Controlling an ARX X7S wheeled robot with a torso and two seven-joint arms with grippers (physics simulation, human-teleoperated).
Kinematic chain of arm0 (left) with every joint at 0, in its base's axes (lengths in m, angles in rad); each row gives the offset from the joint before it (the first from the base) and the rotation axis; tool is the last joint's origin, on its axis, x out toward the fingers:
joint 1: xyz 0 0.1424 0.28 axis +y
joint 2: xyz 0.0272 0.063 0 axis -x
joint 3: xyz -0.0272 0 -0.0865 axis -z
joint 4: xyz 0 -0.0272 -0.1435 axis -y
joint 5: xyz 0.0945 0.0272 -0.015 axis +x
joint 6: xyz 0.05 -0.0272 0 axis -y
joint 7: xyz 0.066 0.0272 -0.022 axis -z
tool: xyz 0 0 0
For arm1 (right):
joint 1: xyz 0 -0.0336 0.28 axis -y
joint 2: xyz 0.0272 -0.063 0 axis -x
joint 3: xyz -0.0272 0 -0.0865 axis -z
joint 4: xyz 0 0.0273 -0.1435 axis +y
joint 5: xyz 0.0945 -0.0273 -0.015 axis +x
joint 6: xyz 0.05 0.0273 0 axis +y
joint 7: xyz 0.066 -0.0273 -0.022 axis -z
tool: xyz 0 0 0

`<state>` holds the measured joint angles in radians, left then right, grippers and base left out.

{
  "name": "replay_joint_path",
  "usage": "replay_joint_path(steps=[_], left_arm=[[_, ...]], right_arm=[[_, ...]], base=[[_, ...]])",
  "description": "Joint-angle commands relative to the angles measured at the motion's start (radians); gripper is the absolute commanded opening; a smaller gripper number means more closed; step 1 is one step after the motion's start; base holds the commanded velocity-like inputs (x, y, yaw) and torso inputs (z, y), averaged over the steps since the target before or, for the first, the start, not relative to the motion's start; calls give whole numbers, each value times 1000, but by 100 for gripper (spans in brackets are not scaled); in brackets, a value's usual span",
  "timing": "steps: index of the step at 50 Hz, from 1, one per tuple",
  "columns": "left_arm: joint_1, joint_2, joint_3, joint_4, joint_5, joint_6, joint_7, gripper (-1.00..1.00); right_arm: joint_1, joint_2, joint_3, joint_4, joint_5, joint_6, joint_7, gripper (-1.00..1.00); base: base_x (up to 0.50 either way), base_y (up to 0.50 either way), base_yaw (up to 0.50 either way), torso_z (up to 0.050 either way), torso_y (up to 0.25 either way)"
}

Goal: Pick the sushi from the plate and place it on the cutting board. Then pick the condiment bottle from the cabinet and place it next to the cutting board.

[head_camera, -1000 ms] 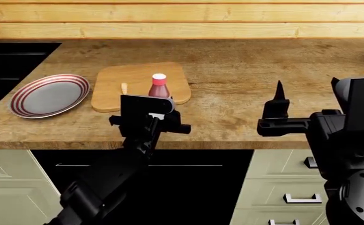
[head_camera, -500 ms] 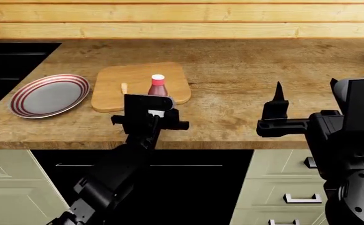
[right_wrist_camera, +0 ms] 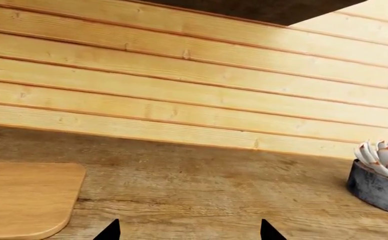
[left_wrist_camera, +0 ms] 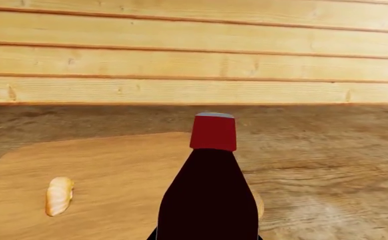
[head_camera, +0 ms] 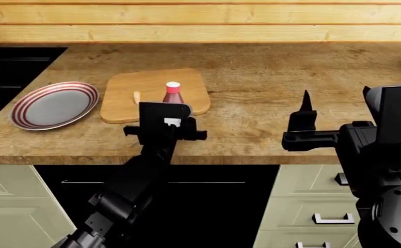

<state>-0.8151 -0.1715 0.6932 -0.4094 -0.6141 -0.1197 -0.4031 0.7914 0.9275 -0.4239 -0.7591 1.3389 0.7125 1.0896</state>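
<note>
Now the left gripper (head_camera: 173, 122) carries the condiment bottle (head_camera: 173, 93) slightly farther forward.

Flat, even, bright lighting is seen in all views; no single light source can be made out. Shadows are soft and weak: a faint one is cast under the plate (head_camera: 54, 105) rim, a dim patch beside the condiment bottle (left_wrist_camera: 208, 190). No glare is noted on the wooden counter (head_camera: 269, 77). Renders are sharp throughout, no blur or edge distortion. The sink (head_camera: 7, 72) area is left nearly black.
</note>
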Motion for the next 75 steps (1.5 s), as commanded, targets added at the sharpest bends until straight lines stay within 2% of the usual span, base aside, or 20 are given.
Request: replay_joint_path(steps=[1, 34, 35, 62, 75], left_arm=[[-8, 9, 0, -29, 3, 23, 5, -100], [-3, 10, 2, -59, -15, 23, 6, -100], [-4, 11, 1, -62, -17, 24, 7, 100], [-4, 10, 9, -57, -26, 21, 2, 100], [83, -110, 37, 228, -68, -72, -41, 100]], right_arm=[[4, 1, -1, -1, 4, 3, 3, 100], [8, -4, -5, 2, 7, 4, -1, 100], [10, -4, -5, 2, 8, 5, 0, 100], [20, -3, -6, 3, 17, 12, 3, 100], [13, -3, -7, -4, 14, 9, 9, 100]], base=[[0, 0, 0, 0, 0], [0, 0, 0, 0, 0], [0, 0, 0, 0, 0], [0, 0, 0, 0, 0], [0, 0, 0, 0, 0]])
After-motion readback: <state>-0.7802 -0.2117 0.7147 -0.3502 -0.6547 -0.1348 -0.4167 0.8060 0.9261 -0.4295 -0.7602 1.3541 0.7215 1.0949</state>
